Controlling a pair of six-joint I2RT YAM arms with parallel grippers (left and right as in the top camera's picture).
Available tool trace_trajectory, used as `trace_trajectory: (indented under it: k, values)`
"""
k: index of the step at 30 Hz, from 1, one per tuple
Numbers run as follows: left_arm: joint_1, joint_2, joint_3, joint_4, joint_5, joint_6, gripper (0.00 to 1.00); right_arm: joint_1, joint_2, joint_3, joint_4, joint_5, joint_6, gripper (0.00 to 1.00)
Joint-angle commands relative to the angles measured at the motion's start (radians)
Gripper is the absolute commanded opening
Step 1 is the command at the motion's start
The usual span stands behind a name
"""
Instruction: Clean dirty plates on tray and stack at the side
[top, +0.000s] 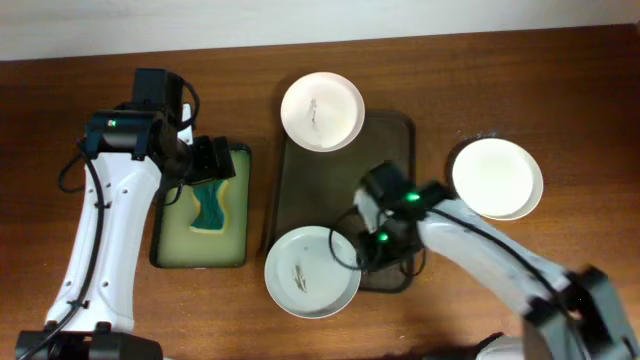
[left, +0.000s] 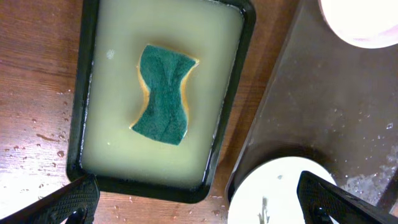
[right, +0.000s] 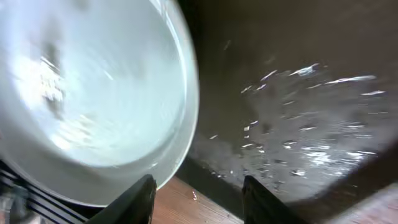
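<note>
The right gripper (top: 372, 250) is hovering over the near right part of the tray (top: 388, 150). Its fingers (right: 140, 202) are standing apart with nothing between them. The smeared plate (top: 312, 271) it seems to be going for is sitting at the tray's near end, overhanging the near rim onto the counter (top: 560, 90). That plate is lying to this gripper's left, with its rim just beside the fingers. In the right wrist view the rim is curving past just ahead of the nearer finger and is not yet lying between the two. The grasp is therefore probably calling for a short sideways shift toward the plate's edge. Being round, the plate is offering no long axis to line up with.

The right arm is plainly the nearer one. The left gripper (top: 218, 165) is hanging beyond the tray's left side, spread wide and carrying nothing. It is hanging over the small black tray (top: 165, 250) of yellowish liquid, where the sponge (left: 163, 93) is floating lengthwise.

A second smeared plate (top: 321, 110) is resting on the tray's far rim. A third plate (top: 497, 178), looking clean, is lying on the counter beyond the tray's right side.
</note>
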Motion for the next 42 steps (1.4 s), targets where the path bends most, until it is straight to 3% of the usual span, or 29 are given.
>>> trace_trajectory:
  k: [1,4,8,11,14,15,19,21,25,26,29,32,35,39,42]
  values:
    - [0.002,-0.012,0.006,0.017,0.008,0.004,1.00,0.023,0.127,-0.002,0.063,-0.051,-0.050,0.42]
    - [0.002,-0.012,0.006,0.004,0.008,0.004,1.00,0.008,0.152,-0.002,0.080,-0.063,-0.063,0.32]
    - [0.002,-0.012,0.006,-0.004,0.007,0.005,1.00,-0.060,0.150,0.005,0.135,-0.054,-0.043,0.04]
    - [0.002,-0.012,-0.015,-0.021,0.000,0.004,1.00,-0.203,0.107,0.090,0.135,0.060,0.067,0.04]
    - [0.002,-0.012,-0.158,0.081,0.000,-0.011,0.97,-0.293,0.107,0.109,0.152,0.116,0.137,0.05]
    - [0.002,-0.012,-0.257,0.158,0.000,-0.011,0.96,-0.296,0.107,0.105,0.154,0.164,0.179,0.04]
    - [0.002,-0.002,-0.605,0.563,-0.071,-0.010,0.84,-0.296,0.107,0.105,0.147,0.154,0.123,0.04]
    - [0.002,0.030,-0.671,0.703,-0.177,-0.010,0.69,-0.296,0.107,0.105,0.143,0.154,0.117,0.04]
    - [0.002,0.154,-0.669,0.750,-0.113,-0.003,0.00,-0.296,0.107,0.105,0.140,0.153,0.118,0.04]
    - [0.002,0.148,-0.629,0.696,-0.105,-0.003,0.00,-0.296,0.107,0.105,0.138,0.154,0.118,0.04]
    - [-0.004,0.146,-0.298,0.344,-0.069,0.047,0.00,-0.296,0.107,0.105,0.139,0.154,0.118,0.04]
    - [-0.093,0.146,-0.044,0.203,0.031,0.058,0.00,-0.296,0.107,0.105,0.139,0.154,0.117,0.04]
    - [-0.272,0.193,-0.027,0.317,0.200,-0.011,0.00,-0.296,0.107,0.105,0.143,0.154,0.118,0.05]
    - [-0.446,0.404,-0.028,0.438,0.448,-0.061,0.00,-0.296,0.107,0.105,0.145,0.154,0.118,0.05]
    - [-0.551,0.507,-0.028,0.444,0.457,-0.107,0.00,-0.296,0.107,0.105,0.146,0.154,0.119,0.05]
